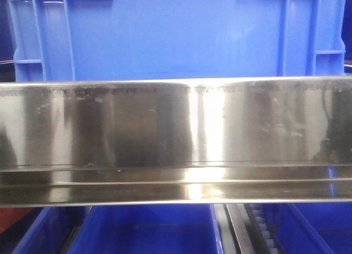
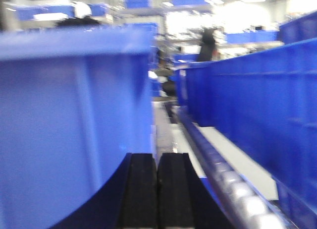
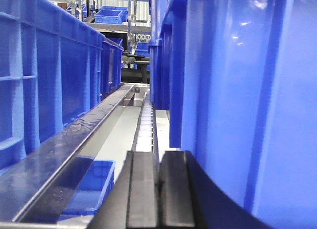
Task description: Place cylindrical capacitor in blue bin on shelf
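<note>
A large blue bin (image 1: 176, 34) stands on the steel shelf, behind its tall shiny front lip (image 1: 176, 127), and fills the top of the front view. My left gripper (image 2: 157, 157) is shut with nothing visible between its black fingers, right beside a blue bin wall (image 2: 64, 130) on its left. My right gripper (image 3: 159, 153) is shut too, its fingers pressed together, close to a blue bin wall (image 3: 237, 90) on its right. No cylindrical capacitor shows in any view. Neither gripper shows in the front view.
More blue bins (image 1: 148, 232) sit below the shelf lip. A roller track (image 2: 233, 184) runs beside a row of blue bins (image 2: 257, 95) on the left wrist's right. In the right wrist view a steel rail (image 3: 64, 149) and another bin row (image 3: 54, 75) lie left.
</note>
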